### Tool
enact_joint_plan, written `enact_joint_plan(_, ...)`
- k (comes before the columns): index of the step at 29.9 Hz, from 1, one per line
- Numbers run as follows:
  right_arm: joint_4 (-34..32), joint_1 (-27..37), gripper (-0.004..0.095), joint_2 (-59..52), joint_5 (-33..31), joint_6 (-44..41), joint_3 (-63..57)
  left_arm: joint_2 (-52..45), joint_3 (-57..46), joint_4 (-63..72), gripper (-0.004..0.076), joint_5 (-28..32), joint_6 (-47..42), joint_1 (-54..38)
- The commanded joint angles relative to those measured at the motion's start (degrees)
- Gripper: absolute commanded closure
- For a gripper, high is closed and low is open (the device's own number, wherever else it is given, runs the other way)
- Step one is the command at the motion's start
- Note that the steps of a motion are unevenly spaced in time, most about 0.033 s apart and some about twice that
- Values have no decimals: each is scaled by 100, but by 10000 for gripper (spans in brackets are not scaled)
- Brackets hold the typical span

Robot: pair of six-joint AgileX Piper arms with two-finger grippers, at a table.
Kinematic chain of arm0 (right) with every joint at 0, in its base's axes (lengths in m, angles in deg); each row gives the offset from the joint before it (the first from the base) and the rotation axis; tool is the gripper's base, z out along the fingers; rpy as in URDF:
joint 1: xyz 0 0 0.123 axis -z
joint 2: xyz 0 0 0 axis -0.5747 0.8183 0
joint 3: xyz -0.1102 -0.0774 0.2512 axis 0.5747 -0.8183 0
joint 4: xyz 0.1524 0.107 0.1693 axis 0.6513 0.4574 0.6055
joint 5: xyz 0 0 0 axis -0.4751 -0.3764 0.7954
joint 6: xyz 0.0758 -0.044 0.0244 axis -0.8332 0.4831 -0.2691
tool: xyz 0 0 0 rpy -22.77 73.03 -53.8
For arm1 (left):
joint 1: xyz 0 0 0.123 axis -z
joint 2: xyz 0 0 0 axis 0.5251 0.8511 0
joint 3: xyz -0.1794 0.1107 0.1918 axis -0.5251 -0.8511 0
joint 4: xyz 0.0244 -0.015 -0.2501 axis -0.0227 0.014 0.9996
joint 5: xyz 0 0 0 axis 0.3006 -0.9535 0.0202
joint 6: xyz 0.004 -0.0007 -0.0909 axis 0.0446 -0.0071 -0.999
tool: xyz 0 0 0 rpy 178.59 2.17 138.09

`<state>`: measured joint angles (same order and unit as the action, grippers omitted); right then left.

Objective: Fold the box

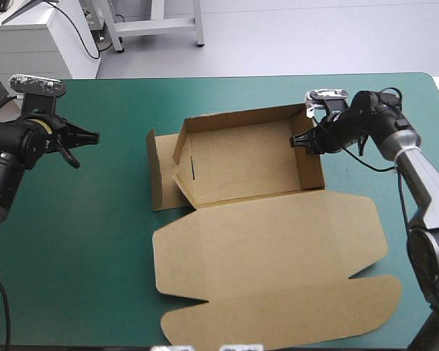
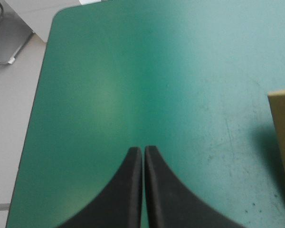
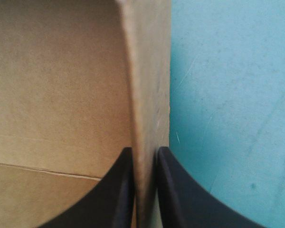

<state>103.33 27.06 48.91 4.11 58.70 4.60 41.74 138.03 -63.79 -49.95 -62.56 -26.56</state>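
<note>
- One brown box sits on the teal-green tabletop, with its lid flat on the near side.
- Two pincers: the right pincer clamps the box's right wall; the left pincer is closed on nothing, well left.

The high camera looks forward and down over the teal-green table cover. Both wrist cameras look closely along black curved fingers; all views share the brown cardboard box.

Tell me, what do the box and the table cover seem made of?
The box: brown cardboard, matte, likely corrugated; creased fold lines and a thick cut edge show. The teal-green cover: probably a smooth mat or laminate, faintly sheened, with small scuffs in the wrist views.
</note>
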Motion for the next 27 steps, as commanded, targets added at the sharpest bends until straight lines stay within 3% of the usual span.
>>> enact_joint_plan(1,41,-26,596,29,61,-10,265,-185,173,483,722,60,463,-144)
enact_joint_plan(5,-30,-26,498,47,118,-10,672,-150,162,528,722,-37,577,-147)
enact_joint_plan(14,-476,-13,514,34,-932,143,2209,-123,162,530,722,-135,577,-147)
enact_joint_plan(27,-430,-13,546,810,-1418,-63,2279,-123,162,530,722,-291,577,-147)
